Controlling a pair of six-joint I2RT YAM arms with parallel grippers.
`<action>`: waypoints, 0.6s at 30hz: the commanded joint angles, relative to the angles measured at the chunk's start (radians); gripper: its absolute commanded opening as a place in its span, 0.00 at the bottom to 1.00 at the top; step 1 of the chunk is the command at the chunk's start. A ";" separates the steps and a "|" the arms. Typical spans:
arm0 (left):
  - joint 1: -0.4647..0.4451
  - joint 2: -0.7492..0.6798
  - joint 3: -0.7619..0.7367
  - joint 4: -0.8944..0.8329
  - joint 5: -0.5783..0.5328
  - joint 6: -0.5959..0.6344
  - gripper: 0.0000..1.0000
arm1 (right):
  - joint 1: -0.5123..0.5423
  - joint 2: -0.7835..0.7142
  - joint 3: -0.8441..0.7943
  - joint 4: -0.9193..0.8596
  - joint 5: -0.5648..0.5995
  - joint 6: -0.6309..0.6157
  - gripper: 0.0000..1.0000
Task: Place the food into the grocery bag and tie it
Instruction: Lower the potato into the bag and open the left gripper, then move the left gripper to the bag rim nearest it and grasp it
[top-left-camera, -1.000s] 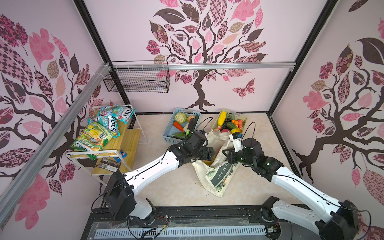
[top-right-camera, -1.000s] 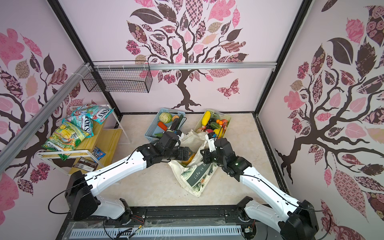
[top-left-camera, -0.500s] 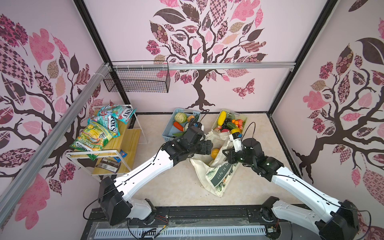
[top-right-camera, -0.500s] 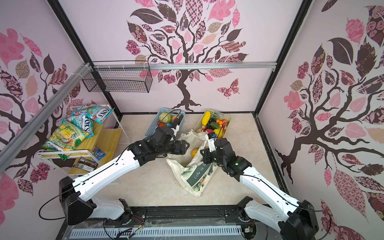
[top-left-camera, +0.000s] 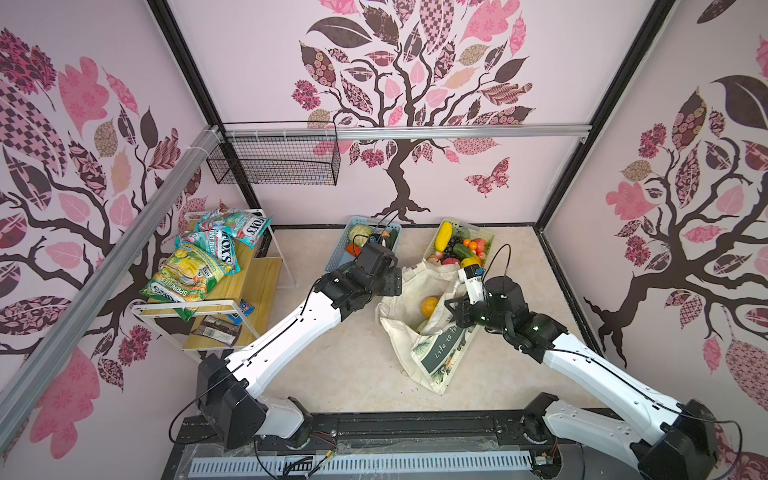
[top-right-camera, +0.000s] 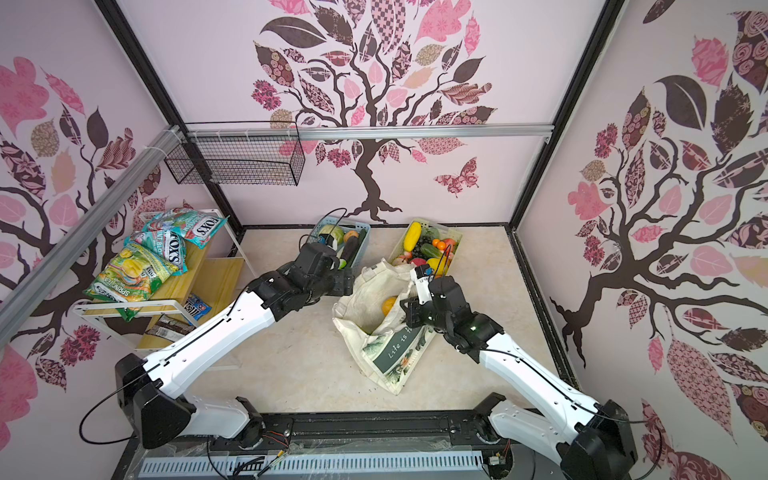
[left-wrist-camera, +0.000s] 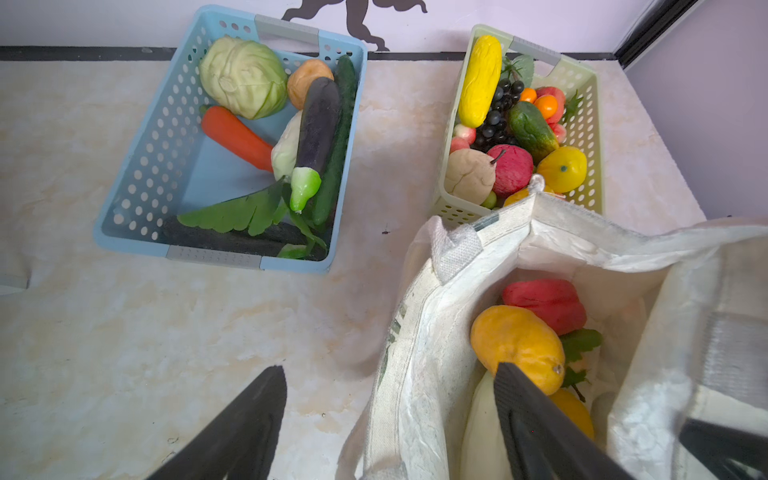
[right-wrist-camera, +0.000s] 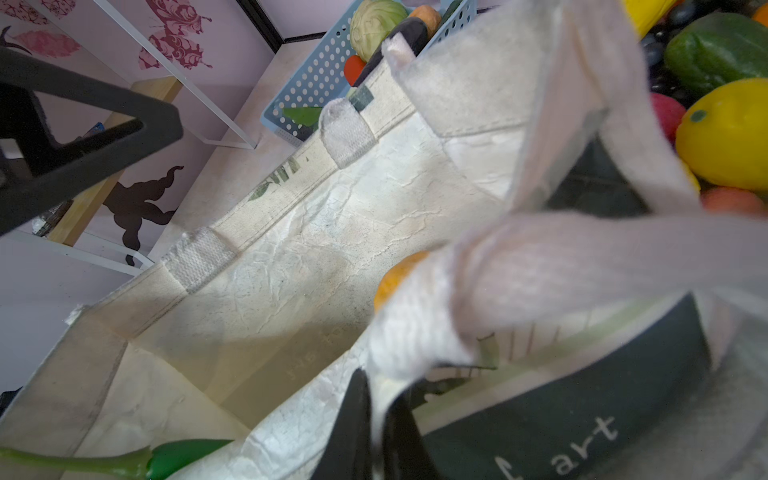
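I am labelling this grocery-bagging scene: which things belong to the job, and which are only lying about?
For the job: grocery bag, pinched by the right hand; orange fruit and red pepper inside it; vegetables in the blue basket; fruit in the green basket; open left hand.
Lying about: snack packets, wooden shelf, wire basket.

A black wire basket (top-left-camera: 276, 165) is hung from an aluminium rail (top-left-camera: 457, 132) on the back wall. Snack packets (top-left-camera: 195, 266) are piled on a 2-tier wooden rack (top-left-camera: 249, 286) at the left. A light blue basket (left-wrist-camera: 137, 137) and a pale green basket (left-wrist-camera: 592, 124) are set apart near that wall.
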 joint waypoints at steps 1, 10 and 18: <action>0.001 0.035 -0.021 -0.010 -0.021 0.017 0.82 | 0.004 -0.021 -0.003 -0.010 -0.008 0.005 0.11; 0.001 0.089 -0.035 0.008 0.008 0.016 0.80 | 0.004 -0.032 -0.008 -0.018 -0.003 0.006 0.11; 0.005 0.104 -0.043 0.017 0.015 0.015 0.73 | 0.005 -0.032 -0.008 -0.017 -0.004 0.009 0.11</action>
